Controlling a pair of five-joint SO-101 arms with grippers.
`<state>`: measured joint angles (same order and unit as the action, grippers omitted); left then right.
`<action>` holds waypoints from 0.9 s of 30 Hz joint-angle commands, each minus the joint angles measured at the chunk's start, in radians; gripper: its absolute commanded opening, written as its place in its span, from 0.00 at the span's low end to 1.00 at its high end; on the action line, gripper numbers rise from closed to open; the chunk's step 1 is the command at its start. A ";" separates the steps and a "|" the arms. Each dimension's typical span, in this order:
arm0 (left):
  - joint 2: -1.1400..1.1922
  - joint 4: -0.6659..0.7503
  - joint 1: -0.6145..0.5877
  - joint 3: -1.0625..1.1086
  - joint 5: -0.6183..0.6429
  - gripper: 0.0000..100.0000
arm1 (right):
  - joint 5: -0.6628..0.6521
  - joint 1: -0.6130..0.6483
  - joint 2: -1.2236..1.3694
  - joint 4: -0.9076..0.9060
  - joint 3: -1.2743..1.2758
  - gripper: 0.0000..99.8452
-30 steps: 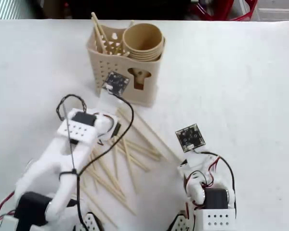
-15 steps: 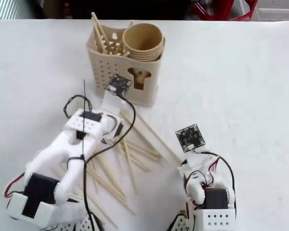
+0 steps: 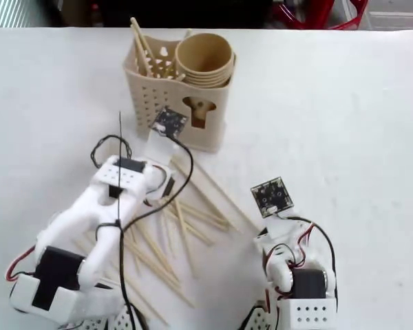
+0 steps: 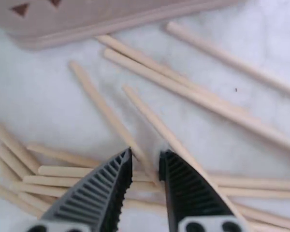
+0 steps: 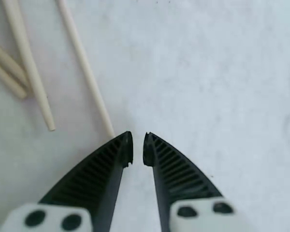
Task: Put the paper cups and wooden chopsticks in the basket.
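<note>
Loose chopsticks [image 3: 206, 214] lie flat, mostly diagonal

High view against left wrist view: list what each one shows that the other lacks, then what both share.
High view: stacked paper cups and upright chopsticks in the basket, plus the right arm. Left wrist view: the left gripper, jaws slightly apart astride one chopstick. Both: the basket's lower wall and loose chopsticks on the white table.
</note>
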<state>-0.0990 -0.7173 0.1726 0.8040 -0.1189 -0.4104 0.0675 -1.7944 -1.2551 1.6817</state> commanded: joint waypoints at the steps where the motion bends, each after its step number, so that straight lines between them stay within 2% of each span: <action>1: 0.001 -0.048 -0.044 -0.068 0.063 0.13 | -0.006 -0.010 -0.007 -0.005 0.009 0.05; 4: 0.001 -0.081 -0.054 -0.087 0.068 0.17 | -0.006 -0.010 -0.007 -0.005 0.009 0.05; 12: 0.002 -0.075 -0.021 -0.081 0.068 0.17 | -0.006 -0.010 -0.007 -0.005 0.009 0.05; 18: 0.002 -0.040 -0.022 -0.078 0.041 0.09 | -0.006 -0.010 -0.007 -0.005 0.009 0.05; 27: 0.004 -0.040 -0.021 -0.078 0.017 0.08 | -0.006 -0.010 -0.007 -0.005 0.009 0.05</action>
<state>-0.0898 -0.7741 0.1435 0.7610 -0.0944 -0.4104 0.0675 -1.7944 -1.2551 1.6817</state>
